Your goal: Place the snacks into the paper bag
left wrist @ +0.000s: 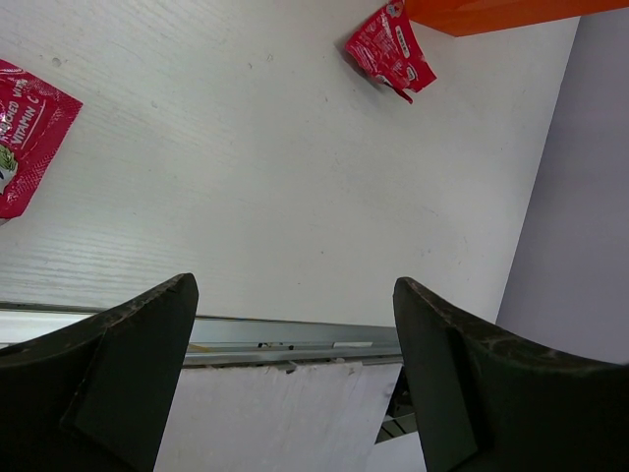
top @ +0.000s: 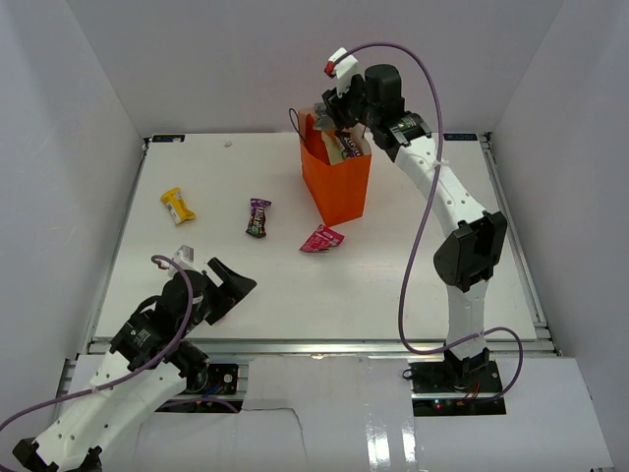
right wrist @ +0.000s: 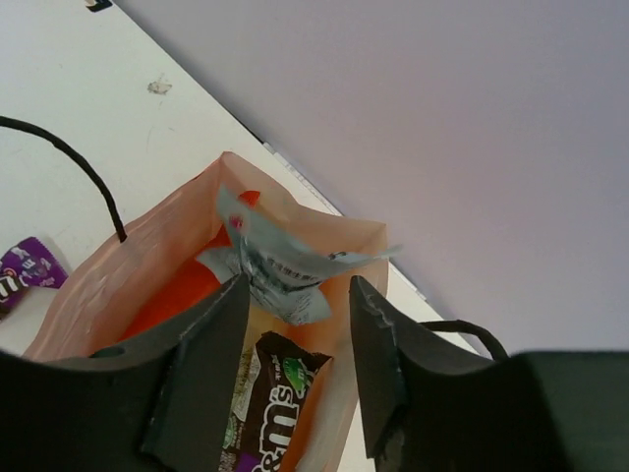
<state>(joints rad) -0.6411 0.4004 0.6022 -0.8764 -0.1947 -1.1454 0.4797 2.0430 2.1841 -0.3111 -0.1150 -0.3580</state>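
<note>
Overhead, note the right gripper poised above the mouth of the paper bag, standing at 12 o'clock on the table. Fingers parted, with a silver packet showing in the gap just past the tips, inside the bag's walls and above a brown candy packet; probably free of both pads, though hard to be sure from this angle. Down at 7 o'clock, find the left gripper low near the table's near edge, fingers spread wide and holding nothing. Leaves four snacks out on the table: pink packet just beside the bag's near corner, purple packet, yellow packet, and one more by the left gripper. From the left fingers: pink at 2 o'clock, purple at 1, yellow at 11, all nearer to the left arm than to the right one up at the bag. Long axes: purple roughly 12-to-6, yellow 10-to-4, pink crumpled and askew near 2-to-8. Shows too, through the left wrist camera, a second red packet at 10 o'clock of the fingers, cut by the frame edge. Calls most likely for a left-arm reach next, wrist turned to close across the chosen packet's short side.
</note>
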